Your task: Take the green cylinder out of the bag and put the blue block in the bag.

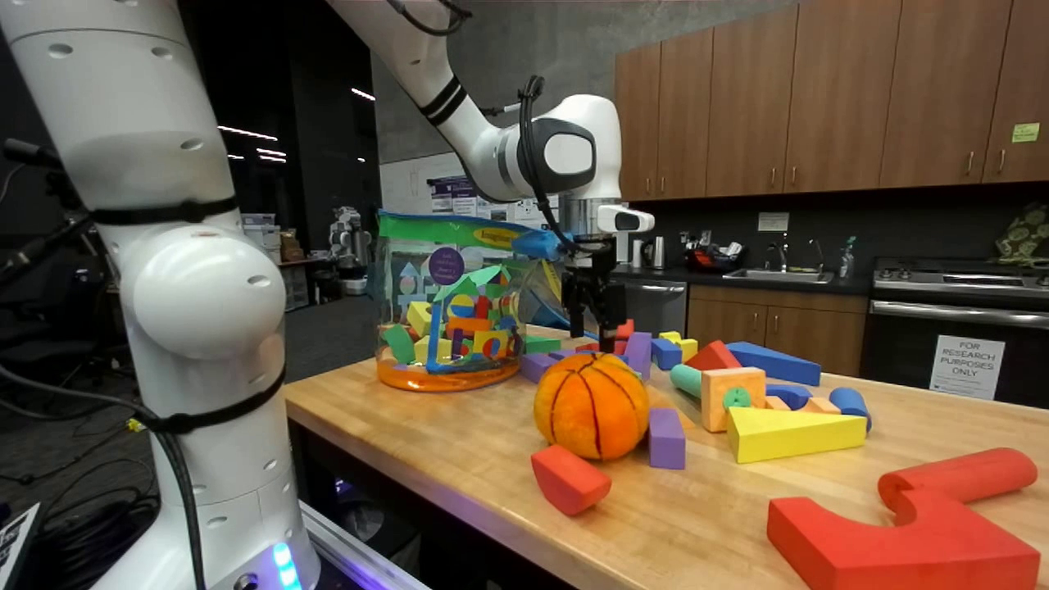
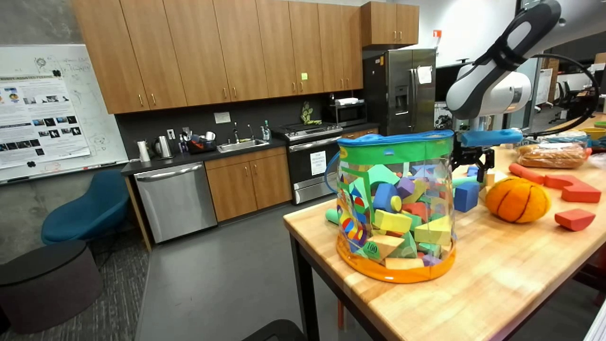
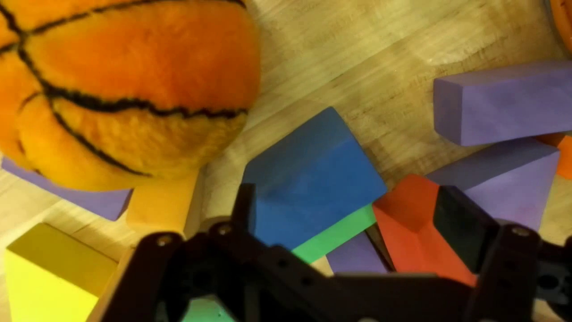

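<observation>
One clear zip bag (image 2: 395, 152) with green trim is set upright near the left corner of the table (image 2: 511, 274) in an exterior view; the blocks (image 2: 393, 221) heaped inside it are too overlapped to be counted. One orange ball (image 2: 518, 200) is placed well apart from the bag, farther from that corner. Between bag and ball, on the tabletop, one blue block (image 2: 466, 196) is seen.

The two fingers (image 3: 243, 205) of the gripper (image 3: 353, 214) are spread wide; in the wrist view one is overlapped with the edge of the blue block and one with a red block (image 3: 411, 214). Whether either is touched cannot be told. At least three purple pieces (image 3: 514, 105) and one yellow block (image 3: 53, 273) are also shown there.

In an exterior view, one green cylinder (image 1: 687, 379) is laid beside one tan square block (image 1: 732, 378). One rounded green piece (image 2: 333, 216) is seen next to the bag, near the table's left corner. Whether either is the one named in the task cannot be told.

To the right of the gripper, one blue wedge (image 1: 774, 363), one blue arch (image 1: 787, 397), one blue cylinder (image 1: 852, 407) and one large yellow wedge (image 1: 795, 434) are counted. One red half-round block (image 1: 571, 479) is set near the table's near edge; one red curved block (image 1: 901, 541) and one red cylinder (image 1: 959, 475) are placed farther from it.
</observation>
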Robot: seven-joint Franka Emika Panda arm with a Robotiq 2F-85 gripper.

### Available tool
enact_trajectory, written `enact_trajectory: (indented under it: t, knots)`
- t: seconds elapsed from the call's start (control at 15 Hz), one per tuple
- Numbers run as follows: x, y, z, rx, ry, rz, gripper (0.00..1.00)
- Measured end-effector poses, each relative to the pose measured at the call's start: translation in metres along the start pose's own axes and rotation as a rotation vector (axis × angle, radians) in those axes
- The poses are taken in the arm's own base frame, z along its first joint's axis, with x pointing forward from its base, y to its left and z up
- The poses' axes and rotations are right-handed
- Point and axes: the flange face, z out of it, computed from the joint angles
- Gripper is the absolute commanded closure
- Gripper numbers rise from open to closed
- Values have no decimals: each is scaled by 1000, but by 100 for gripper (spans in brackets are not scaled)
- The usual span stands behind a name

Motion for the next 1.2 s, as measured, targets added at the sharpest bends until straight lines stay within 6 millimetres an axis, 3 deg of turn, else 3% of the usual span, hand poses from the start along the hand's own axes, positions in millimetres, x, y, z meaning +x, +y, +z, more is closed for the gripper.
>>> enact_trajectory:
  t: [0.53, 1.13, 1.2]
  knots:
    - [-11, 0, 26, -6, -69, 255, 0]
    - [2, 14, 18, 29, 33, 581, 0]
    - [3, 14, 18, 33, 40, 593, 25]
